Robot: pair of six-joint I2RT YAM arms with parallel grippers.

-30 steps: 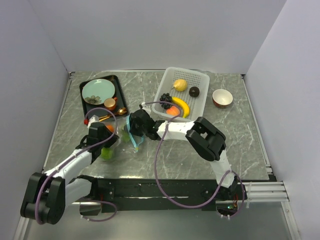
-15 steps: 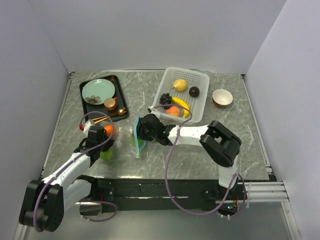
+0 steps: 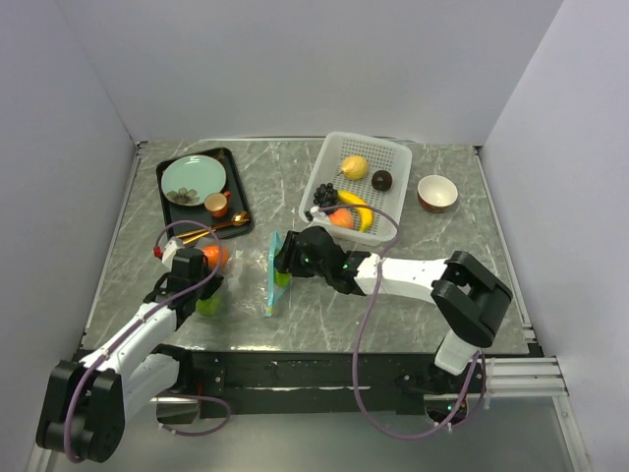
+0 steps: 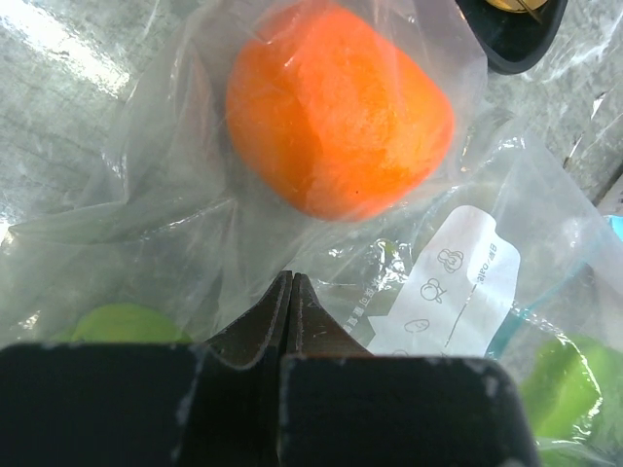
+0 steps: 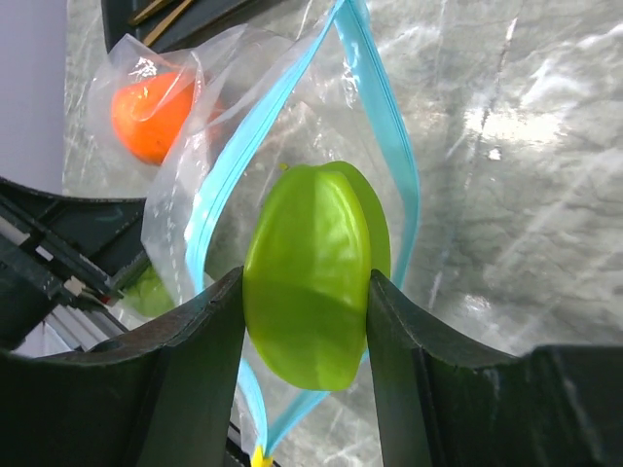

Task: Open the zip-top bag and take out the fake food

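Observation:
The zip-top bag [image 3: 246, 270] lies open between my grippers, its teal zipper mouth [image 5: 389, 146] gaping. My left gripper [image 4: 290, 280] is shut on the bag's clear plastic at the closed end, also seen from above [image 3: 194, 278]. An orange [image 4: 341, 107] and a green fruit [image 4: 127, 323] sit inside the bag. My right gripper [image 5: 305, 282] is shut on a green ridged lime [image 5: 316, 277] at the bag's mouth, near the zipper in the top view [image 3: 285, 267].
A white basket [image 3: 393, 155] at the back holds a lemon [image 3: 354, 167], dark ball [image 3: 382, 180], grapes [image 3: 324, 194], banana [image 3: 356, 206] and peach [image 3: 339, 218]. A red bowl [image 3: 436, 193] stands to its right. A black tray [image 3: 236, 192] holds plate, cup and spoon.
My right gripper has drawn back to the right and nearer with the green lime, and its elbow has swung right. The bag's zipper edge followed. My left gripper shifted slightly left.

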